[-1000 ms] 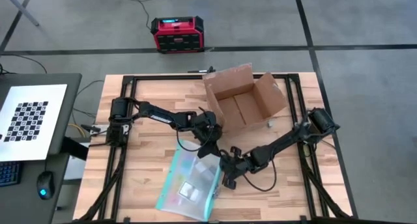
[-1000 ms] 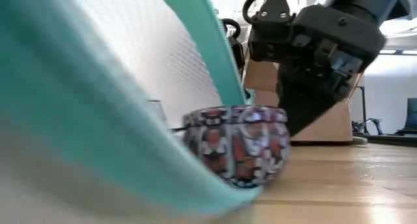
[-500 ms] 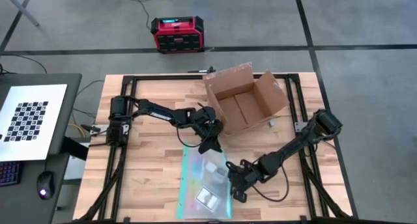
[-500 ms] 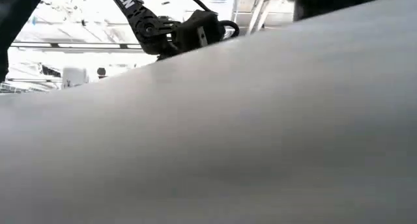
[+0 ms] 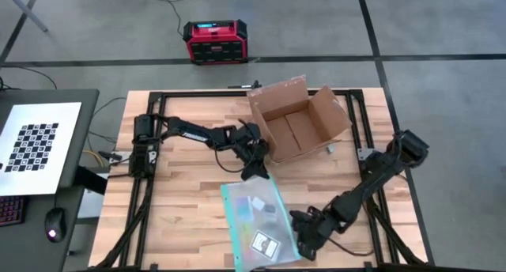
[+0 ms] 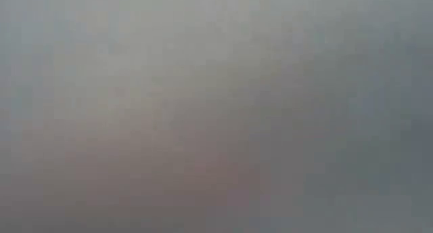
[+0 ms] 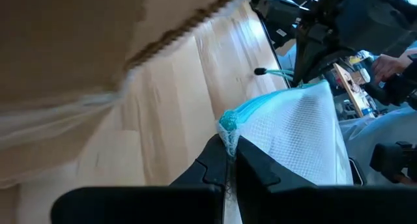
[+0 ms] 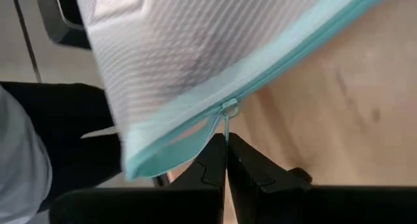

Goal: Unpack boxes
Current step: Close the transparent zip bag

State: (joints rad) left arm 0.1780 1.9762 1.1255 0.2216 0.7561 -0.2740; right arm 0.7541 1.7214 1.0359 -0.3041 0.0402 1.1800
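The brown cardboard box (image 5: 296, 123) stands open at the table's far right, flaps spread, resting on its bottom. In front of it a clear pouch with teal edges (image 5: 261, 223) stretches from the middle toward the near edge, small items showing inside. My left gripper (image 5: 257, 173) is shut on the pouch's far corner, just near of the box. My right gripper (image 5: 303, 234) is shut at the pouch's near right end. The low view shows only a grey blur, filled by something close to the camera. My left gripper pinches the pouch's teal-edged corner (image 7: 228, 127) between its two fingers, coming from the table's left and slanting down. The mesh side spreads away beyond the fingers. My right gripper pinches the small zipper pull (image 8: 227, 120) on the pouch's teal zipper edge between its fingertips, pointing steeply down. The pouch spreads away above the wood.
A red and black case (image 5: 212, 41) sits on the floor beyond the far edge. A checkerboard sheet (image 5: 35, 145) lies on the desk left of the table. A small object (image 5: 327, 149) lies by the box's near right corner. Bare wood shows at the near left.
My right gripper has gone toward the table's near edge and its right, rising and rolling, still shut on the zipper pull. The pouch has swung about the corner that my left gripper holds: its near end, once slanting toward the left, now points toward the near right.
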